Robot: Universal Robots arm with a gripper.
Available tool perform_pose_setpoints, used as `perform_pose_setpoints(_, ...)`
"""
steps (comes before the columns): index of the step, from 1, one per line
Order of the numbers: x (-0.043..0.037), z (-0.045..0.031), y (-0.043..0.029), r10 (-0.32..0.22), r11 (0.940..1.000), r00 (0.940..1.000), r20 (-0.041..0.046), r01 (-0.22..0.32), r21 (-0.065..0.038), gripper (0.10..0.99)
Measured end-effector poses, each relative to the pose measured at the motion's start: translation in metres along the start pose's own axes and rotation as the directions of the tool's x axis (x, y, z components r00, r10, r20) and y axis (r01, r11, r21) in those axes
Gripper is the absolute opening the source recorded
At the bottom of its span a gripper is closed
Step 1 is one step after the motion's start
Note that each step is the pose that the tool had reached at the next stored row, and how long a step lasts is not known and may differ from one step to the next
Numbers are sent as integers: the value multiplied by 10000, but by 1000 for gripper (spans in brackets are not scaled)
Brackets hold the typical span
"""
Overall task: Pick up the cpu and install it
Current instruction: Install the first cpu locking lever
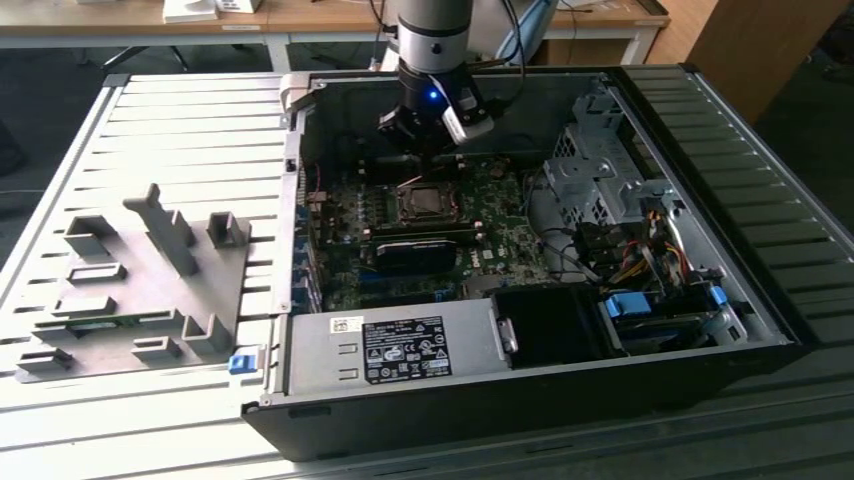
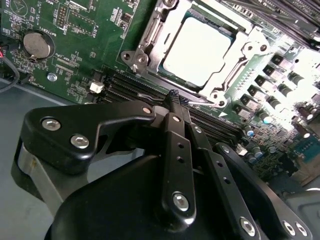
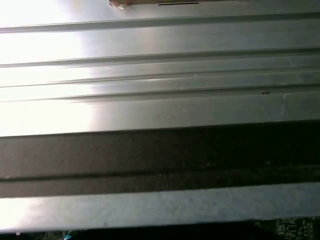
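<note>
In the second wrist view the cpu (image 2: 200,50) is seen lying flat in the socket frame (image 2: 145,37) on the green motherboard (image 2: 75,60), silvery top facing up, its edges squared with the frame. Being square, it has no long axis worth naming; its sides run parallel to the memory slots (image 2: 130,87) just beside it. The hand (image 2: 174,96) is closed, the fingertips pressed together at the socket's thin metal lever, and is held just short of the frame's near edge, apart from the chip. In the exterior view the hand (image 1: 424,150) is hung inside the open computer case (image 1: 747,300) on the slatted desk (image 1: 174,130), above the socket (image 1: 424,202). The placing appears done; for the seating to be judged good, the chip should be level within the frame, no corner riding on the rim, and no sideways push should be given.
</note>
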State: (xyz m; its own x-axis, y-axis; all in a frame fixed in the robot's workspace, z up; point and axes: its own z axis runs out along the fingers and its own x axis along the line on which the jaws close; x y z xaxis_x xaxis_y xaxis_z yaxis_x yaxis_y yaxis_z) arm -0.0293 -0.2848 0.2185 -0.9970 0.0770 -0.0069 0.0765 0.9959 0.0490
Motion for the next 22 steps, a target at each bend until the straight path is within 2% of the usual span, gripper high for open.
perform_pose_setpoints(9, -35, 20, 3, 1, 10000, 10000, -9, -1, -94, 106)
perform_pose_setpoints(10, -171, 131, 8, 4, 9992, 10000, -34, -6, -407, 106)
perform_pose_setpoints(11, -171, 131, 8, 4, 9992, 10000, -34, -6, -407, 106)
perform_pose_setpoints(13, -171, 99, 10, 5, 9992, 10000, -35, -6, -407, 106)
perform_pose_setpoints(16, -172, -51, 17, 5, 9992, 10000, -34, -6, -407, 106)
perform_pose_setpoints(22, -167, -78, 10, 3, 9992, 10000, -33, -4, -405, 106)
